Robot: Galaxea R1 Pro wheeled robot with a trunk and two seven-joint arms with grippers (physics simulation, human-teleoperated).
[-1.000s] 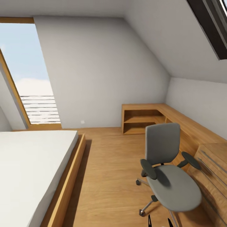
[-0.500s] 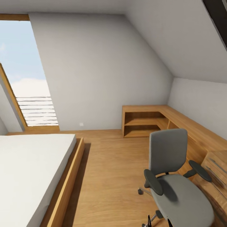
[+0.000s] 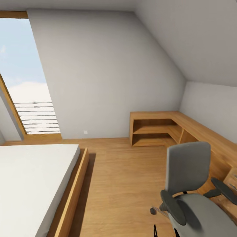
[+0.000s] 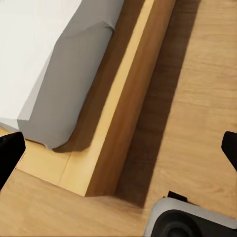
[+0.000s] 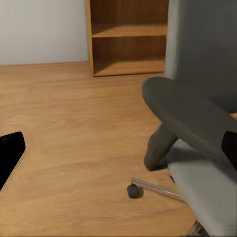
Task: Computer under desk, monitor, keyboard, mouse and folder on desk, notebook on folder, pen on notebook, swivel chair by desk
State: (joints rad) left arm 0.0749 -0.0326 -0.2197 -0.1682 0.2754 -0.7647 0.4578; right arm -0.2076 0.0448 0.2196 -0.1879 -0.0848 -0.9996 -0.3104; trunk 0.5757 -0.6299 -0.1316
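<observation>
Swivel chair (image 3: pixel 194 194): at the lower right of the head view, on the plank floor (image 3: pixel 121 184), seat bare, no folder on it; backrest turned toward the low wooden cabinets (image 3: pixel 154 128) along the wall; in the right wrist view, armrest (image 5: pixel 190 116) and 1 castor (image 5: pixel 132 190) close ahead.
Desk, monitor, keyboard, mouse: nowhere among these views; black-topped counter probably off to one side or behind.
Step in hand: likely closing on the chair to move it toward the counter.
Doing it well: approach square to the backrest or an armrest; take hold of a rigid part, not the fabric; push slowly so the 5-spoke base rolls and does not catch the cabinets close behind it.
Right gripper (image 5: pixel 118 153): low, aimed at the chair's armrest and base; dark fingertips at both picture edges, spread wide, holding nothing.
Left gripper (image 4: pixel 118 153): pointing down at the floor beside the bed (image 4: pixel 59 59) and its wooden frame; fingertips wide apart, nothing held.
</observation>
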